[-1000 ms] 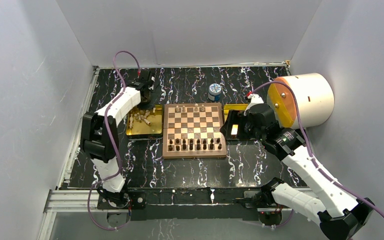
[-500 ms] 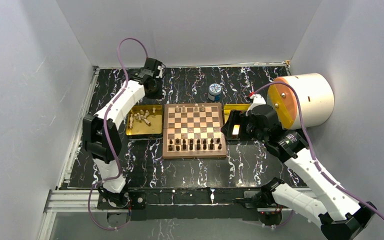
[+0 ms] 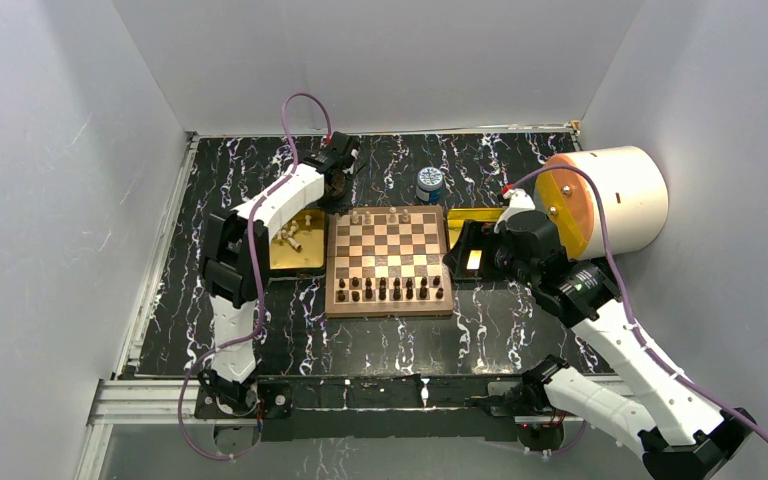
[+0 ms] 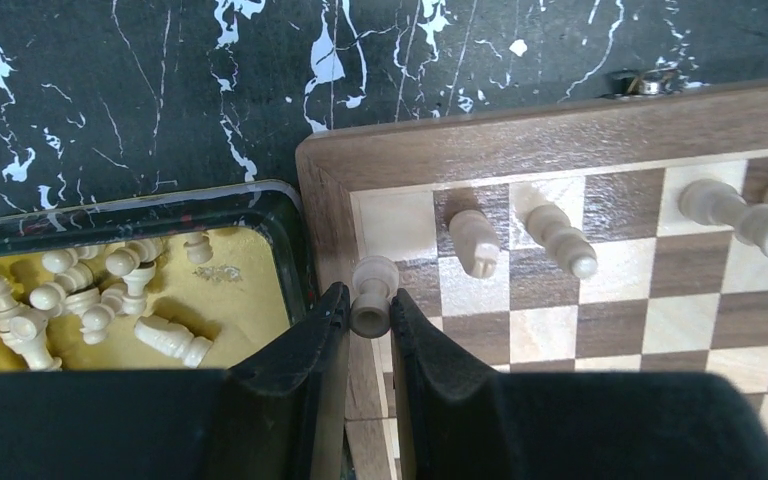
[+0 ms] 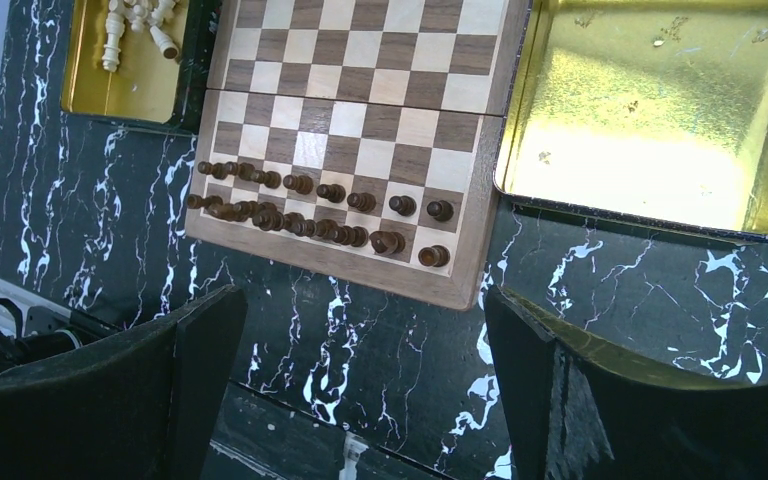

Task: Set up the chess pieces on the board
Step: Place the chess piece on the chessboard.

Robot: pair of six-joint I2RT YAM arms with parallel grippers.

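Pale grey walls (image 3: 380,60) enclose a black, white-veined marble tabletop (image 3: 290,320).

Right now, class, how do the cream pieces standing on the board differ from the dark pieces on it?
Colour: the cream pieces are pale, the dark pieces brown. Number: only a few cream pieces stand there, while the dark pieces fill two rows. Place: cream pieces line the board's far edge, dark pieces its near edge. Both sets stand upright on squares.
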